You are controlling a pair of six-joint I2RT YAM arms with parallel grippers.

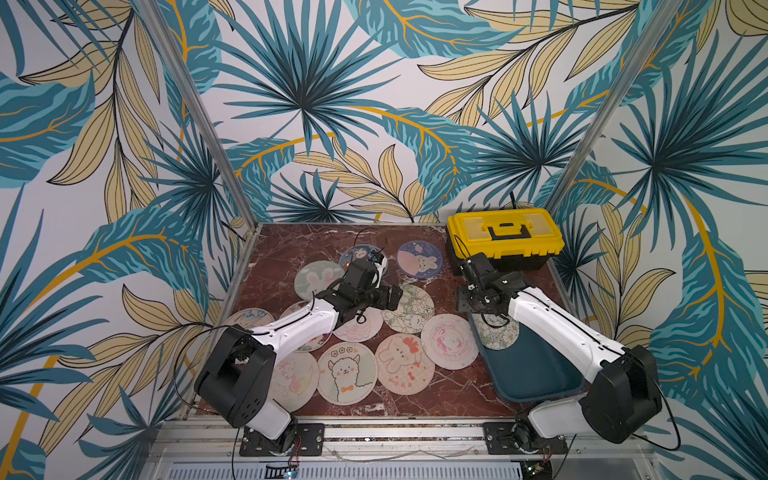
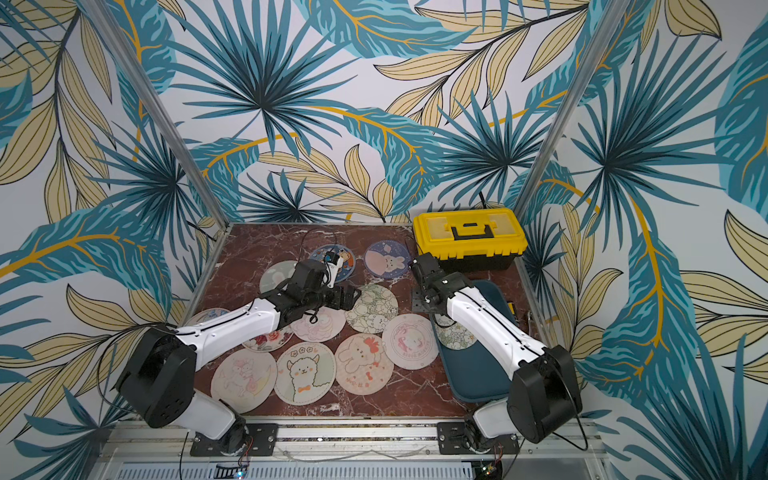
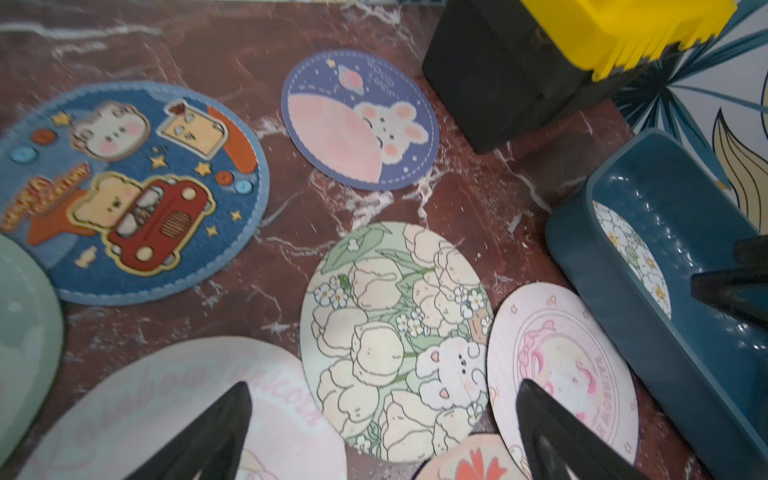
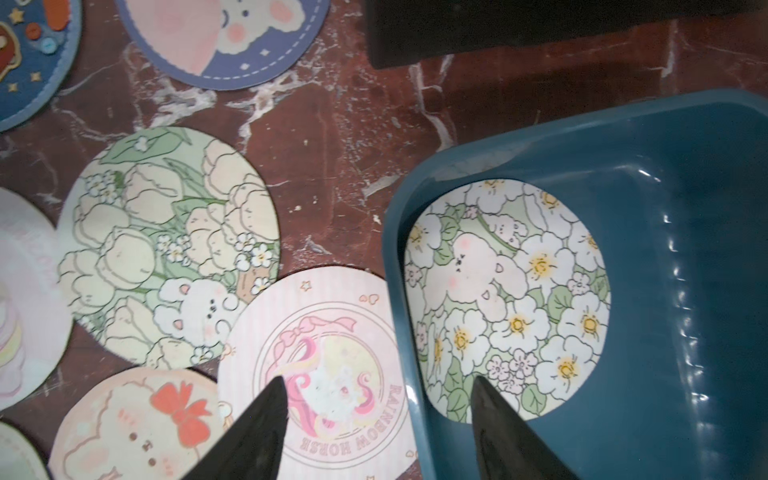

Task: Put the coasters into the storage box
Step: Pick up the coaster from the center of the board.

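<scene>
Pincer R [image 4: 379,380] spread, empty, storage box [image 4: 685,187] rim below it; I see pincer L [image 3: 385,383] spread wide too.

On the bench [image 1: 457,395], the coasters [image 1: 347,372] lie spread over the left and middle, some overlapping, the box [image 1: 536,370] sits at the right just beside them with one coaster [image 1: 500,334] in its far end, and the toolbox [image 1: 505,232] stands behind the box in the far right corner.
</scene>
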